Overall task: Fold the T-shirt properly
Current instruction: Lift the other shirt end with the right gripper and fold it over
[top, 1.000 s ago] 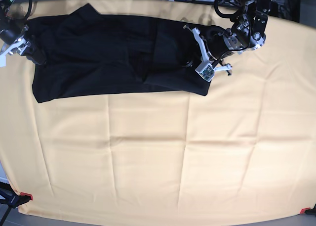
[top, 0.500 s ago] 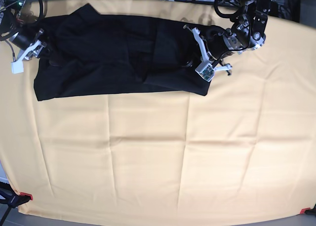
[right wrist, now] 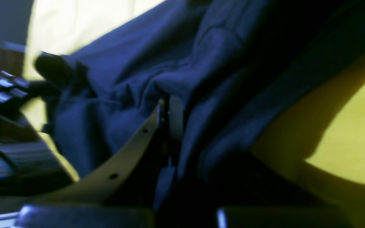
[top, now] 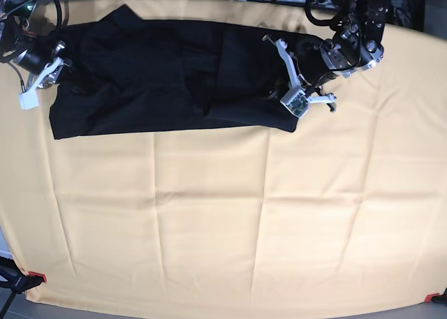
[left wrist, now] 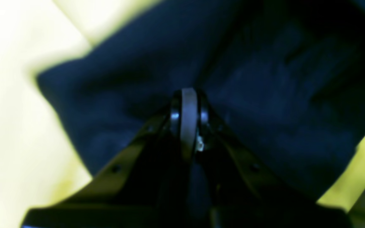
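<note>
- The large plain black short-sleeved T-shirt (top: pixel 167 75) lies as a wide, creased band across the far part of the pale yellow tablecloth (top: pixel 223 221).
- The left gripper (top: pixel 274 90), at the shirt's right end, has its jaws pressed together on a pinch of the black cloth.
- The right gripper (right wrist: pixel 169 117), at the shirt's far-left edge, has closed on a bunched fold of the fabric.
- Both wrist views are blurred.
</note>
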Controlling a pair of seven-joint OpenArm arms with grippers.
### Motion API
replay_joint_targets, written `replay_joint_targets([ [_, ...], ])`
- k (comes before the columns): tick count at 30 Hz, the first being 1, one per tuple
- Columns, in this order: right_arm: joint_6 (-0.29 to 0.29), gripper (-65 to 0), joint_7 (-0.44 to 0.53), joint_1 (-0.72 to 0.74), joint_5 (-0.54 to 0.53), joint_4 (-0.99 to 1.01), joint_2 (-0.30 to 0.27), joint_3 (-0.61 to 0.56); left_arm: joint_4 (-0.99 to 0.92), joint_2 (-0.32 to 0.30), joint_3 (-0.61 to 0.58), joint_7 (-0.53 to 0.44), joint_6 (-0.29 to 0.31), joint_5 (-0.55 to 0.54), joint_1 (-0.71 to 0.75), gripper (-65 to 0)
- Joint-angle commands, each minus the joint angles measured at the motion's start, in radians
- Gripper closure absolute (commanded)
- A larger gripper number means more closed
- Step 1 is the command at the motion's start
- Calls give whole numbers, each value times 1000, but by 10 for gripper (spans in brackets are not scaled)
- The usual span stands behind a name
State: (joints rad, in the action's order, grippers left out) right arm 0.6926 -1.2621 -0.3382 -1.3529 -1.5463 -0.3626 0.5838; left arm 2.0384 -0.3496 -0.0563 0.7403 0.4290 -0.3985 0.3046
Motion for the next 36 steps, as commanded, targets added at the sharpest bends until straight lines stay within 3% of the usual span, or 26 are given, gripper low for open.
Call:
replay_joint_targets([
  [1, 6, 0, 8, 3, -7, -37, -18, 6, 27, -5, 16, -3, 3, -31, -3, 0],
  [11, 6, 0, 13, -1, 186, -309, -23, 130, 41, -5, 185, 32, 3, -137, 0, 0],
  [14, 6, 0, 39, -16, 222, -351, -45, 155, 41, -5, 227, 45, 4, -181, 0, 0],
  [19, 3, 0, 123, -17, 406, -357, -98, 157, 41, -5, 247, 64, 4, -198, 0, 0],
  [25, -84, 0, 144, -17, 523, -399, -128, 157, 41, -5, 247, 69, 4, -199, 17, 0],
  [27, -117, 0, 144, -17, 505, -436, -120, 157, 41, -5, 246, 70, 4, -204, 20, 0],
  [30, -121, 0, 119, -17, 403, -499, -93, 157, 41, -5, 246, 69, 4, -206, 26, 0],
  [36, -51, 0, -12, -17, 69, -612, 15, 157, 41, -5, 247, 69, 4, -206, 48, 0],
])
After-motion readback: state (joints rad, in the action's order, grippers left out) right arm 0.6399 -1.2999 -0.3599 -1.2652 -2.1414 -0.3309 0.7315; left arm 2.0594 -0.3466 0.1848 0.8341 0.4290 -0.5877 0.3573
